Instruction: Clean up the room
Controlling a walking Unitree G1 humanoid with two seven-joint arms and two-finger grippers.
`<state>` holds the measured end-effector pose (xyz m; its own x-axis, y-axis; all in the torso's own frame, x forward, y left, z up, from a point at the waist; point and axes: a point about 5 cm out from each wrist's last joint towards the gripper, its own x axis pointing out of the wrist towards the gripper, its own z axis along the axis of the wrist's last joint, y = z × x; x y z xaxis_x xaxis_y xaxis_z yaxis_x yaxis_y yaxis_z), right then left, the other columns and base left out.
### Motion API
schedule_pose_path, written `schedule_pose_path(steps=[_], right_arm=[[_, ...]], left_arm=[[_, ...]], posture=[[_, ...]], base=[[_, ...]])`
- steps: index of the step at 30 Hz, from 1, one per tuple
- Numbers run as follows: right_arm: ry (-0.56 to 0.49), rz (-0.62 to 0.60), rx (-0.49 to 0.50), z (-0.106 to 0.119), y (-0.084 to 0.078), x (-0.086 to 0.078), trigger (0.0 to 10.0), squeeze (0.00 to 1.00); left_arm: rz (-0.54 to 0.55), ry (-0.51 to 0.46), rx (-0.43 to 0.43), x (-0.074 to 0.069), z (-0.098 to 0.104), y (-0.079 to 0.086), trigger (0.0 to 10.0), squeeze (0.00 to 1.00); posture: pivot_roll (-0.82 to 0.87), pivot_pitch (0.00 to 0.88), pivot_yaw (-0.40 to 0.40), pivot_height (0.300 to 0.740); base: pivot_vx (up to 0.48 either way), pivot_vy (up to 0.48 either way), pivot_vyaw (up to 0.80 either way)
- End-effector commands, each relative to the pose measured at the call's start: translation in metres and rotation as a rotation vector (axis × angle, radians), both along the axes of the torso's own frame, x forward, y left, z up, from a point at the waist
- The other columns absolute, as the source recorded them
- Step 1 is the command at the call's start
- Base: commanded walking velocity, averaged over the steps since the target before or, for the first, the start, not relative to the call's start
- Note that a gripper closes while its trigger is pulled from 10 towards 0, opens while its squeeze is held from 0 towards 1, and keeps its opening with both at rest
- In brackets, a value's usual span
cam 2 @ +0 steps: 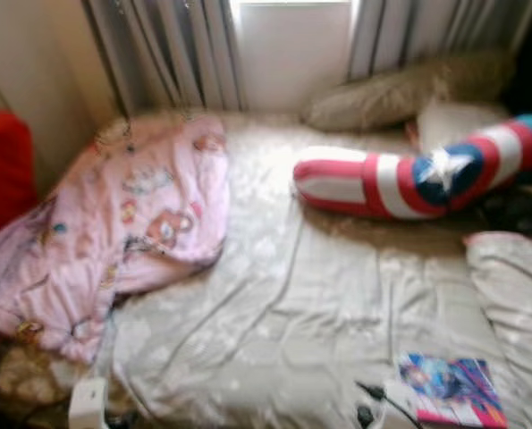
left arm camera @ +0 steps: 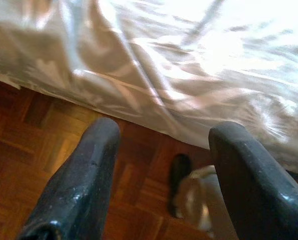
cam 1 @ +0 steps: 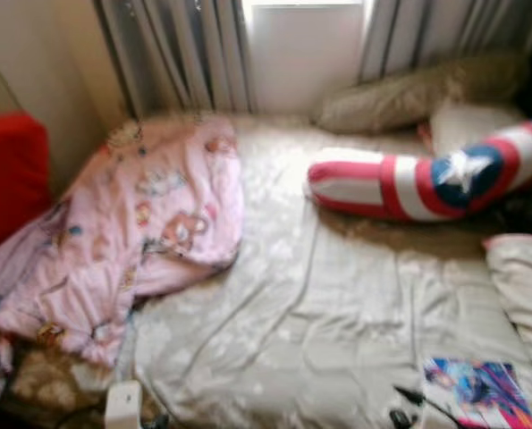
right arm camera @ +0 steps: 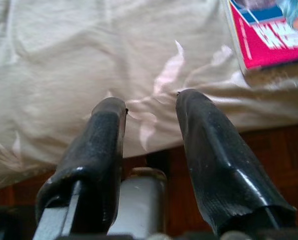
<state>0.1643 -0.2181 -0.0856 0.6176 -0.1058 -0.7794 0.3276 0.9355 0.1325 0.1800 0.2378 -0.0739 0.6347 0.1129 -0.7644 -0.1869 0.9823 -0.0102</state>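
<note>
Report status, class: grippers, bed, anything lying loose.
Left gripper and right gripper open, empty, at bed edge. Pink blanket crumpled on bed. Book near corner.

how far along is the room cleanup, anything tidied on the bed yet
Nothing looks tidied yet. The pink blanket lies crumpled at the bed's left side, the striped star bolster pillow sits askew, and a magazine rests at the near edge. Nothing is in hand: the left gripper and right gripper are both open beside the bedsheet.

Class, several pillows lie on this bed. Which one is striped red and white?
The long bolster pillow with the blue star patch; the pillows behind it and the near-right one are plain beige.
</note>
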Motion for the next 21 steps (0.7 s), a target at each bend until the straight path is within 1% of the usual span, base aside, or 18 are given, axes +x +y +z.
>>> schedule_pose_path(steps=[1,4,7,21], right_arm=[[-0.024,0.016,0.021,0.0013,0.0119,0.0078,10.0,0.0],[-0.021,0.005,0.039,0.0007,0.013,0.007,10.0,0.0],[-0.02,-0.009,0.049,0.0003,0.0134,0.0066,10.0,0.0],[-0.017,-0.004,0.062,0.0001,0.0148,0.007,10.0,0.0]], left_arm=[[0.008,0.021,0.026,-0.0051,-0.0002,0.0088,10.0,0.0],[0.007,0.022,0.027,-0.0055,-0.0003,0.009,10.0,0.0],[0.007,0.022,0.028,-0.0056,-0.0002,0.0096,10.0,0.0],[0.006,0.017,0.029,-0.0053,0.0004,0.0106,10.0,0.0]], posture=[[0.05,0.0,0.014,0.74],[0.05,0.0,0.015,0.74],[0.05,0.0,0.016,0.74],[0.05,0.0,0.016,0.74]], base=[[0.0,0.48,0.75],[0.0,0.48,0.63],[0.0,0.48,0.0],[0.0,0.45,0.0]])
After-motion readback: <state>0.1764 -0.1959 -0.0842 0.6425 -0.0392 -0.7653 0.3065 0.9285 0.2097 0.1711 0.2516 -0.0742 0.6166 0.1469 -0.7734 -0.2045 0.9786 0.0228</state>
